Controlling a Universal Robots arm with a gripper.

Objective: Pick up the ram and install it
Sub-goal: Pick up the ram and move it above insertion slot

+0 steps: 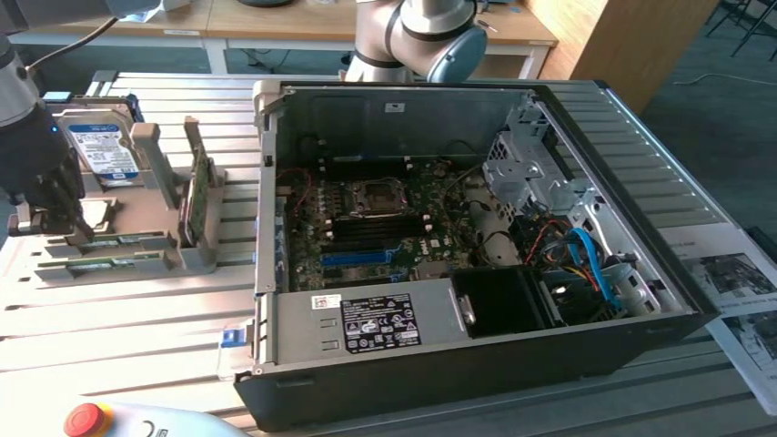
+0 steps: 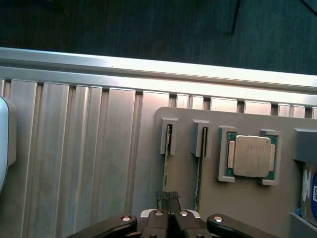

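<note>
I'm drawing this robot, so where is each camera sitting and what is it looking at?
Exterior view: off the arm, up high, looking down at the open computer case and gray holder; the arm and tool show.
Wrist view: on the wrist, looking down past the shut tool at the holder.
Both share the tool, the holder and its ram sticks.

Black hand [image 2: 167, 195], 4 silver screws [image 2: 217, 218]
</note>
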